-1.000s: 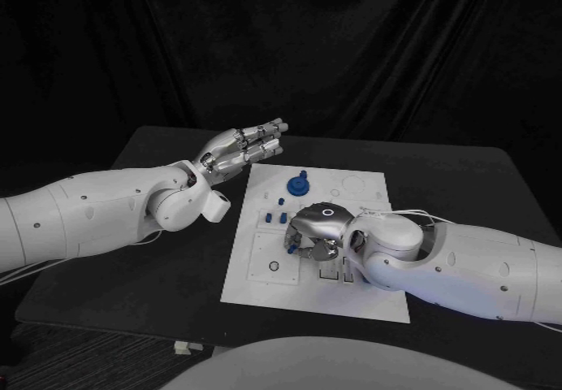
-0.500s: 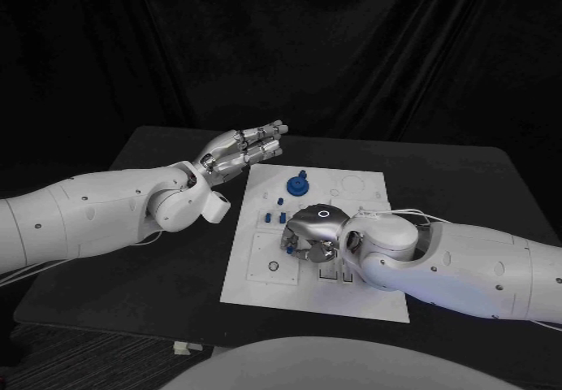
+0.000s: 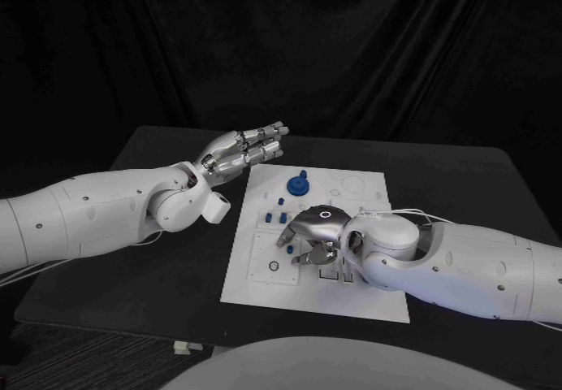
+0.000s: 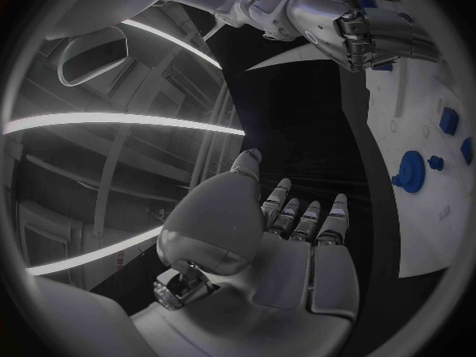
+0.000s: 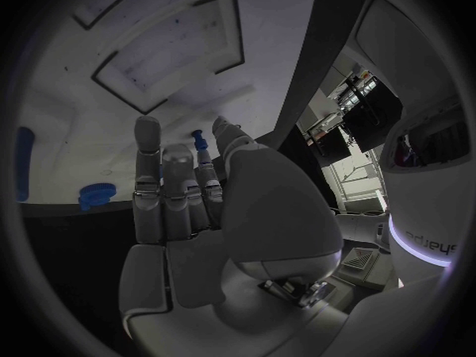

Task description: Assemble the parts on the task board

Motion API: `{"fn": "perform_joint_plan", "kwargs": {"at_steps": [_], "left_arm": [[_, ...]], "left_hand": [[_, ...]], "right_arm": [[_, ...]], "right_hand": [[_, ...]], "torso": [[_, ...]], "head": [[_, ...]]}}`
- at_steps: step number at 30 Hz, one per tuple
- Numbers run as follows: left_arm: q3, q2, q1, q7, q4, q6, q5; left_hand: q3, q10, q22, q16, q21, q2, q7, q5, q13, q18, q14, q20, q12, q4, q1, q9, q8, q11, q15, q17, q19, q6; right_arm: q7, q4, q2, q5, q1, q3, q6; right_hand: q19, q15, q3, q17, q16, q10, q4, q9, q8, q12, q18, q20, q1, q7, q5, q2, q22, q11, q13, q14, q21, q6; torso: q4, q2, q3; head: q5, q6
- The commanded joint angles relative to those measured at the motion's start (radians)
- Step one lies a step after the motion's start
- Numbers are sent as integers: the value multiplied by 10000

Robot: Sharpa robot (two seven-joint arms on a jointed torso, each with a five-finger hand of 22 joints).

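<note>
- My right hand [image 3: 314, 236] hovers low over the middle of the task board [image 3: 363, 302], fingers apart, holding nothing I can see.
- Small blue parts [image 3: 273, 217] lie just beyond it; a blue round part [image 3: 299, 186] stands further out.
- My left hand [image 3: 243, 147] hangs empty, fingers straight and together, off the board's far left corner.

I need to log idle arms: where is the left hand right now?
In the head view the left hand hovers open above the table, just off the far-left corner of the task board, holding nothing.
</note>
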Motion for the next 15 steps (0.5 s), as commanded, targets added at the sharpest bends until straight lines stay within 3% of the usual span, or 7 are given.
{"fn": "perform_joint_plan", "kwargs": {"at_steps": [1,4,9,12,15], "left_arm": [[11,-5,-16,78,22,120,72],[11,-17,-17,71,28,124,71],[10,-75,-19,67,66,110,72],[10,-135,-19,65,101,84,72],[9,-182,-19,67,123,44,73]], "left_hand": [[29,-10,-7,-17,-66,107,34,-12,4,-70,-12,3,32,-50,-11,12,68,91,58,-1,-80,18],[36,-11,-2,-16,-64,110,41,-10,4,-70,-12,4,33,-59,-5,15,75,97,65,-1,-75,35],[39,-9,-4,-15,-65,111,45,-9,5,-69,-10,4,36,-64,-2,17,82,101,68,0,-76,52],[39,-6,-5,-14,-65,111,45,-9,6,-69,-9,4,39,-65,-2,18,84,102,69,0,-76,61],[40,-4,-11,-17,-66,112,47,-10,6,-69,-13,4,41,-65,-4,19,88,103,69,-1,-79,70]], "right_arm": [[-400,49,-109,-70,-20,0,-311],[-333,145,-269,-70,24,2,-851],[-249,516,-751,-70,339,11,-1412],[-272,824,-1213,-8,773,16,-1309],[-282,1112,-1732,357,1216,16,-933]], "right_hand": [[-182,26,-436,-97,-102,-636,247,-2,-3,69,103,29,-176,-145,-211,-63,295,36,-1,-182,-416,-369],[-172,45,-732,-69,-35,-958,618,4,14,296,105,62,-63,-137,-225,-133,296,64,32,-207,-513,-612],[-65,56,-765,2,93,-1114,858,50,108,651,94,64,162,-73,-45,42,349,78,81,-168,-413,-359],[217,140,-884,113,283,-1284,1102,69,203,860,15,114,112,247,-54,33,462,250,18,1,46,-58],[297,147,-891,81,275,-1260,1201,47,168,913,7,129,95,235,-111,70,482,254,-16,32,136,-66]], "torso": [[-4,-5,-1],[-7,-2,7],[-19,2,14],[-34,1,17],[-33,2,17]], "head": [[17,-2],[20,-2],[27,-2],[77,-2],[47,-2]]}}
